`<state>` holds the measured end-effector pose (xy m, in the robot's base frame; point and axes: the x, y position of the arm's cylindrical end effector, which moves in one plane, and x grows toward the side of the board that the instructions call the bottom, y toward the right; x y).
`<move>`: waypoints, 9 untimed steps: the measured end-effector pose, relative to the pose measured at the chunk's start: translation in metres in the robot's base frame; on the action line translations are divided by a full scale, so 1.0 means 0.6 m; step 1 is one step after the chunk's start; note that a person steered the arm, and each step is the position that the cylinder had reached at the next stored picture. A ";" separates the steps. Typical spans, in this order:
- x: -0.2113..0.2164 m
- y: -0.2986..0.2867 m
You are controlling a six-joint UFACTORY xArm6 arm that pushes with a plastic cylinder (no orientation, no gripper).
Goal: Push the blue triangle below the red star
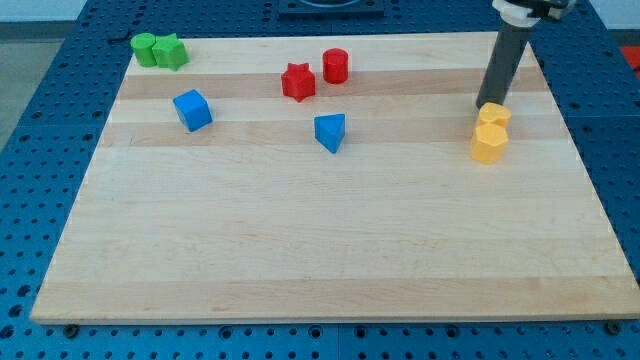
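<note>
Far at the view's right, my tip (490,103), bare rod carrying nothing, touches the upper of 2 yellow blocks (490,133); an off-centre shove could spin the blue triangle (330,131) past the red star (297,82).

Rod (505,60) top cut off; yellow blocks' (491,133) shapes unclear.

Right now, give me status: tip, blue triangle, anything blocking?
My tip far right, touching upper yellow block. Blue triangle lower right of red star, untouched. Path to it unobstructed.

Board (330,250) open between my tip (489,104) and blue triangle (330,131) (upper yellow block touches the tip)
</note>
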<state>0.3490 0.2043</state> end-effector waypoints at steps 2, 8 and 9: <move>-0.013 -0.067; 0.016 -0.290; 0.033 -0.295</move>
<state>0.3688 0.0274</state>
